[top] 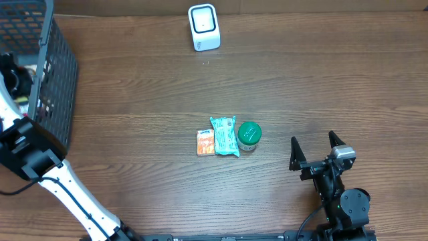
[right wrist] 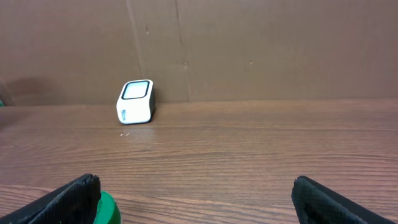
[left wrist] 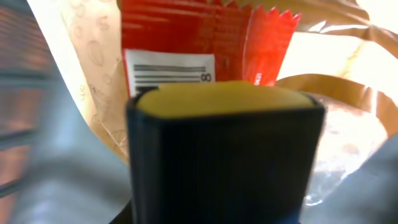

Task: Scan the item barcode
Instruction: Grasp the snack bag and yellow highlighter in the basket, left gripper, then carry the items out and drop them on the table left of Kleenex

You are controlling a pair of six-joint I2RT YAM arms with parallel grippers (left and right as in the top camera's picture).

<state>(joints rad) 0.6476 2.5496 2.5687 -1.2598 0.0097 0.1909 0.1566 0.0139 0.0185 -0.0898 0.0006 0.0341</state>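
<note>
Three small things lie close together in the middle of the brown wooden table (top: 321,87): a flat orange packet (top: 206,142), a crinkly blue-green packet (top: 225,136) touching it, and a round jar with a green lid (top: 249,134) just beside that. A little white scanner (top: 203,27), boxy with round corners, stands near the far edge.

On the left is a dark grey plastic basket (top: 57,73) with slotted walls. The left arm (top: 27,154) reaches into it. Up close, the left gripper (left wrist: 227,93) looks like one thick black block with a soft yellow pad, drawn in to the middle and pinching a shiny red packet (left wrist: 186,31). That packet has a zigzag top edge and a white label with black barcode (left wrist: 168,71) lines. Around it lies a wrinkly tan wrapper (left wrist: 336,87).

The right gripper (top: 316,148) is held up near the front edge, its two black fingers spread wide and holding nothing.
</note>
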